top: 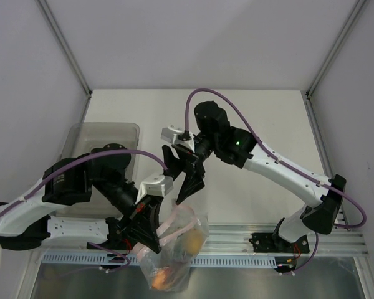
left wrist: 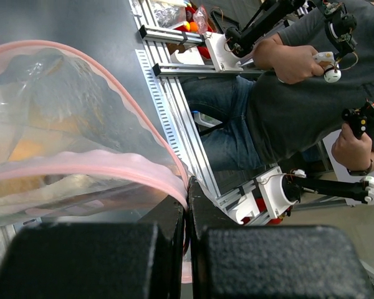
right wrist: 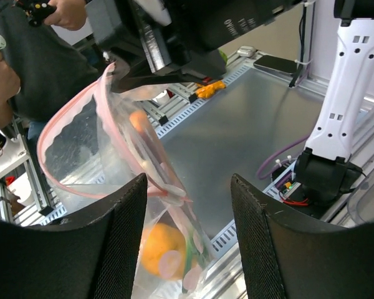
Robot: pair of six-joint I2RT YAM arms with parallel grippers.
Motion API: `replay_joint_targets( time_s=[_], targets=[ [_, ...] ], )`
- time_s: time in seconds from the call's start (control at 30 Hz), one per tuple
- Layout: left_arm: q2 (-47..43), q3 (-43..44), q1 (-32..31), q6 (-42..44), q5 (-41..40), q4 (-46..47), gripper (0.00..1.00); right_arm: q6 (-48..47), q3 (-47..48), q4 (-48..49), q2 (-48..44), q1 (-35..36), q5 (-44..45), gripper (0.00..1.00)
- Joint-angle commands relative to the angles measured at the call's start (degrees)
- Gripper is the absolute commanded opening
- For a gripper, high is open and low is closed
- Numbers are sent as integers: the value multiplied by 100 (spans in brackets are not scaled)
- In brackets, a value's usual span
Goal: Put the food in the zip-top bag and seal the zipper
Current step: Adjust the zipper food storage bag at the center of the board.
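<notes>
The clear zip-top bag (top: 177, 240) hangs over the table's front rail with its mouth gaping. My left gripper (top: 153, 240) is shut on the pinkish-red zipper (left wrist: 112, 163) at one end of the mouth, and the pinch shows in the left wrist view (left wrist: 187, 194). The food lies inside the bag: a round yellow-orange fruit (right wrist: 159, 249), an orange piece (right wrist: 137, 121) higher up, and a thin green stem. My right gripper (top: 182, 187) is open and empty just above and behind the bag. In the right wrist view (right wrist: 187, 184) the zipper loop (right wrist: 103, 118) sits by its left finger.
A translucent grey bin (top: 103, 140) stands at the left, partly under my left arm. Aluminium rails (top: 268, 240) run along the front edge. A seated person (left wrist: 299, 93) holding hand controllers is beyond the rail.
</notes>
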Motion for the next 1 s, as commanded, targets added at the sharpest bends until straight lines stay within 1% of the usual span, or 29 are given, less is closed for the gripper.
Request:
replay_joint_targets(
  time_s=[0.0, 0.17, 0.23, 0.33, 0.4, 0.43, 0.47, 0.53, 0.6, 0.63, 0.67, 0.73, 0.77, 0.83, 0.87, 0.9, 0.97],
  targets=[
    [-11, 348, -33, 172, 267, 27, 1, -126, -53, -2, -365, 27, -958, 58],
    [33, 445, -25, 225, 267, -123, 0, -214, -89, -169, -515, 9, -914, 56],
    [50, 462, -25, 234, 232, -150, 1, -197, -88, -213, -602, 1, -660, 53],
    [50, 427, -25, 216, 240, -150, 1, -65, -132, -178, -743, 18, -370, 53],
    [76, 436, -25, 243, 205, -176, 1, 399, -159, 41, -743, 53, -238, 53],
    [94, 427, -25, 251, 170, -220, 1, 593, -150, 233, -735, 79, 206, 53],
    [103, 419, -25, 260, 153, -220, 0, 995, -150, 305, -717, 106, 455, 52],
    [129, 410, -25, 287, 126, -229, 0, 1218, -97, 314, -638, 185, 1060, 51],
    [164, 428, -33, 313, 65, -264, 1, 1324, 51, -9, -594, 203, 1632, 51],
    [173, 462, -25, 322, -14, -273, 0, 1394, 96, -272, -594, 203, 2052, 51],
    [173, 480, -25, 331, -75, -316, 1, 1507, 114, -379, -603, 203, 2988, 51],
    [200, 497, -25, 348, -259, -360, 0, 1771, 218, -808, -611, 203, 3802, 51],
    [217, 498, -33, 357, -348, -378, 1, 1842, 280, -993, -594, 203, 4441, 51],
    [226, 498, -33, 383, -524, -440, 1, 1930, 403, -1441, -585, 203, 4902, 50],
    [226, 489, -33, 383, -733, -448, 1, 1948, 430, -1583, -585, 203, 5096, 50],
    [235, 489, -25, 401, -857, -492, 1, 1957, 465, -1715, -585, 203, 5463, 50],
    [218, 463, -25, 418, -1138, -501, 1, 1992, 553, -2119, -594, 194, 5799, 51]
  ],
)
